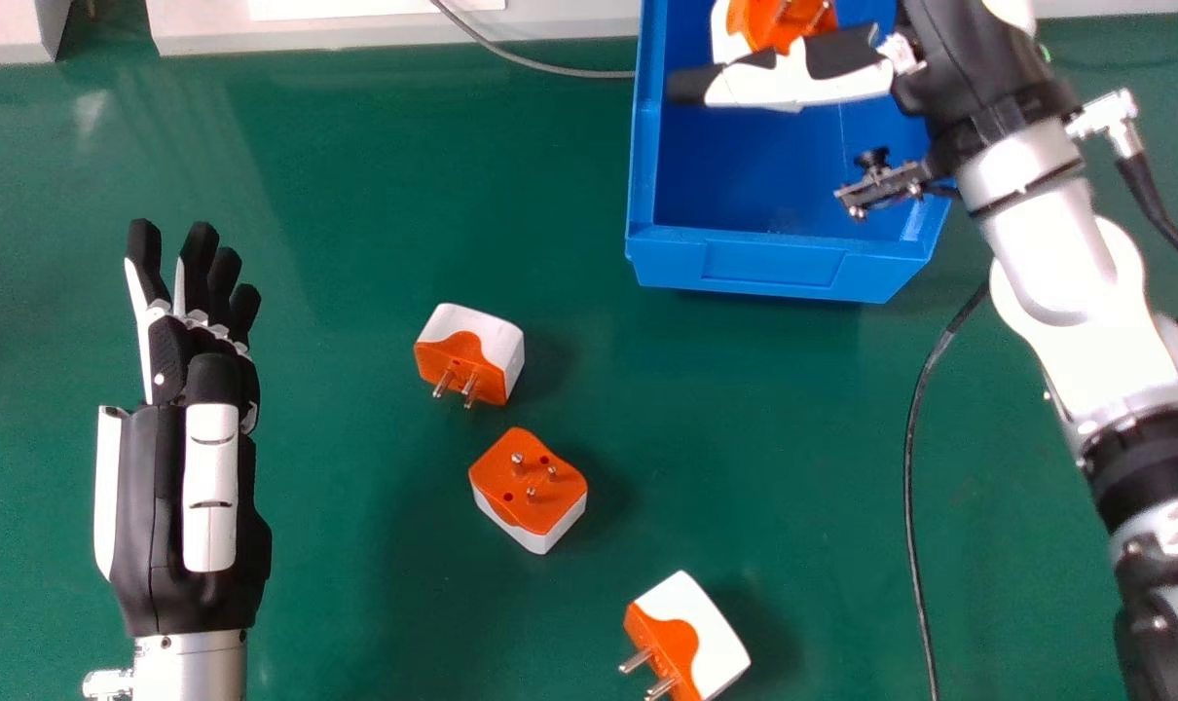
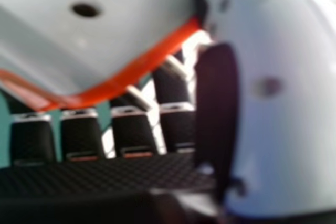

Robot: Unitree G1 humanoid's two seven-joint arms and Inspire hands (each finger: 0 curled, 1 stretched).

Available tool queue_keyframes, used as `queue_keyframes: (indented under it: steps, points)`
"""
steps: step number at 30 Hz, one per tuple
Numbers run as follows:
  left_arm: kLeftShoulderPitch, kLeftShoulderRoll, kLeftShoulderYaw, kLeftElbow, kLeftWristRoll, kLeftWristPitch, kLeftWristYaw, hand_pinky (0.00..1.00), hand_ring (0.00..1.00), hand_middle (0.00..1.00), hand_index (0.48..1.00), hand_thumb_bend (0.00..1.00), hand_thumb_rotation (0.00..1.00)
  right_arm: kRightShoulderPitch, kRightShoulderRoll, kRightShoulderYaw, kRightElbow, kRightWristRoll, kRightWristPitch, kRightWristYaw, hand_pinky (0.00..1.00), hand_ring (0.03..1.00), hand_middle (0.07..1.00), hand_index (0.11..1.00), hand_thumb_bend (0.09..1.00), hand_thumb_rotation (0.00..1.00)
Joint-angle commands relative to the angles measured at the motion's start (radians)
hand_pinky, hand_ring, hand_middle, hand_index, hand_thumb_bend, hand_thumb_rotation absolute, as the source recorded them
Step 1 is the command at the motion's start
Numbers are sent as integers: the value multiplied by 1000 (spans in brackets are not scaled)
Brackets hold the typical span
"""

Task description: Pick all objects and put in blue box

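My right hand (image 1: pixel 813 80) is over the far part of the blue box (image 1: pixel 774 268), shut on a white and orange plug adapter (image 1: pixel 759 19) whose pins face up toward the head camera. In the right hand view, that adapter (image 2: pixel 84 35) lies close between the fingers of my right hand (image 2: pixel 134 132) and its thumb, partly covering the fingers. Three more adapters rest on the green table: one left of centre (image 1: pixel 487 341), one at the centre (image 1: pixel 529 487), one near the front edge (image 1: pixel 696 633). My left hand (image 1: pixel 195 341) stays open at the left, holding nothing.
A thin grey cable (image 1: pixel 540 66) runs to the box's left wall. A black cable (image 1: pixel 908 467) curves down the table (image 1: pixel 355 195) beside my right arm. White furniture (image 1: pixel 385 29) borders the far edge.
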Motion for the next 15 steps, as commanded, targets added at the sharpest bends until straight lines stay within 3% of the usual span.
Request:
queue_keyframes:
  steps: [1,9,15]
  points:
    - [-13,3,5,-2,7,-29,4,1000,1000,1000,1000,578,855,-85,-9,5,34,-12,9,-47,310,438,528,515,494,0]
    - [-23,6,4,9,32,-44,27,1000,1000,1000,1000,579,853,-201,-9,56,211,-70,78,-142,298,440,530,516,493,0]
    - [-32,10,5,19,36,-49,33,1000,1000,1000,1000,581,853,-260,-8,91,298,-97,121,-192,304,441,524,513,495,0]
